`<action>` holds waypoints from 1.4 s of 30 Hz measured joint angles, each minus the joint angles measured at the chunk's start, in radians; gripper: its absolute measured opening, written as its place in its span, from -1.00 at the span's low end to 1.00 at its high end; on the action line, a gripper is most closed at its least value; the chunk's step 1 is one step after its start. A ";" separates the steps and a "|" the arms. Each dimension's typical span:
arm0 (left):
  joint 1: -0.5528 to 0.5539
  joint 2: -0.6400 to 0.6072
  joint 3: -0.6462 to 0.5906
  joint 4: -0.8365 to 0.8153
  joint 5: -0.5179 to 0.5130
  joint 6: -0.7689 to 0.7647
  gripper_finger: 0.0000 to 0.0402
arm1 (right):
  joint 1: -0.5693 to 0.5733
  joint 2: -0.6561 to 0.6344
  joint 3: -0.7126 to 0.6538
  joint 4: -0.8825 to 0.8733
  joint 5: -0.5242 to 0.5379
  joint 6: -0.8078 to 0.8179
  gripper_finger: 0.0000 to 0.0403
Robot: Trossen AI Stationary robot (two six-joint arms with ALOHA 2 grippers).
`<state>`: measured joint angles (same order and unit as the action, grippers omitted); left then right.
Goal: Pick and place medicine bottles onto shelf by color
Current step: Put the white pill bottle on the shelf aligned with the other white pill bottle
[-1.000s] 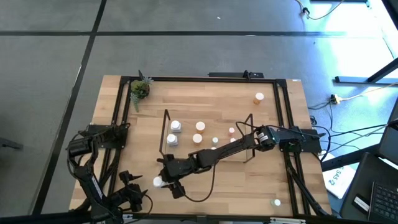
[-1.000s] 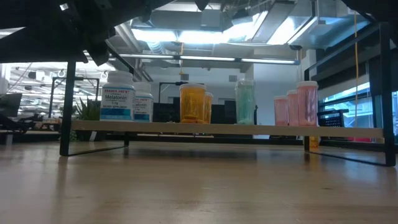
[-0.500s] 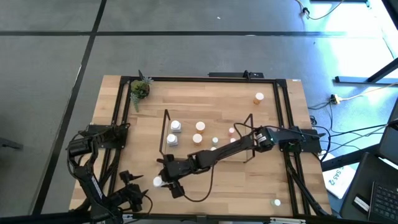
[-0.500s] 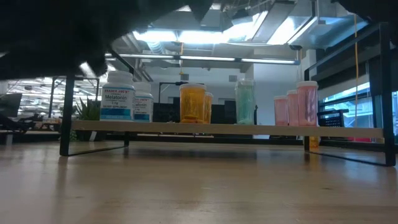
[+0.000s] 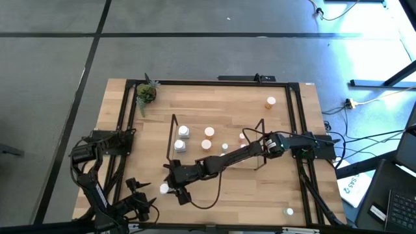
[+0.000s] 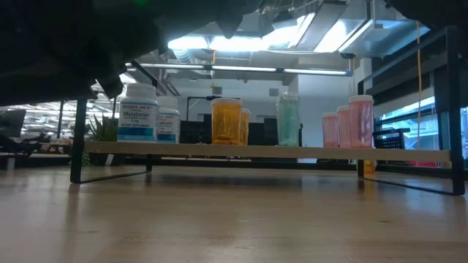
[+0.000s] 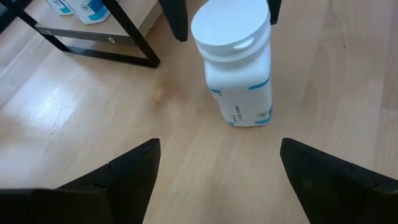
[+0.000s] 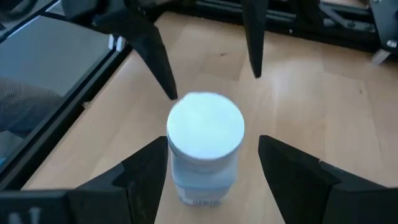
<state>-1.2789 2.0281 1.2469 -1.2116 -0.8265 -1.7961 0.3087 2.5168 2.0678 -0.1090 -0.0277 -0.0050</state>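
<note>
The right gripper (image 8: 208, 171) stands with its fingers (image 8: 143, 168) apart on either side of a white bottle (image 8: 204, 146), not yet pressing on it; the right arm reaches across the table from three o'clock toward seven o'clock, where the bottle (image 5: 165, 189) stands upright on bare wood, near the front edge and well apart from the shelf (image 5: 214, 140); the left gripper (image 7: 214, 171) faces the same bottle (image 7: 237, 65) from close by, fingers (image 7: 127, 171) likewise apart and holding nothing; on the shelf (image 6: 263, 151), in the low view, white, orange, teal and pink bottles already stand grouped by colour, the white pair (image 6: 146, 115) at the nine o'clock end; one orange bottle (image 5: 270, 101) stands alone at two o'clock on the table; judgement: the white bottle appears rigid, smooth plastic, probably light, its rounded wall likely to slip or twist under a narrow hold; the body below the cap looks the sounder place to close, squarely across its width; a grip on the cap alone risks tipping it.
</note>
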 joint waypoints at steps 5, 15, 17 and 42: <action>0.000 0.000 0.000 0.000 0.000 0.000 0.62 | 0.000 0.000 0.001 0.041 0.000 -0.004 0.26; 0.014 0.000 0.000 -0.001 -0.019 0.000 0.62 | -0.002 0.018 0.002 0.067 -0.041 0.001 0.26; 0.020 0.000 0.000 0.000 -0.027 0.008 0.62 | -0.005 0.028 0.002 0.094 -0.065 0.002 0.26; 0.031 0.000 0.000 0.000 -0.025 0.035 0.62 | -0.022 0.029 0.002 0.114 -0.079 0.002 0.24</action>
<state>-1.2476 2.0281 1.2469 -1.2118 -0.8515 -1.7607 0.2871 2.5458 2.0701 0.0055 -0.1070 -0.0032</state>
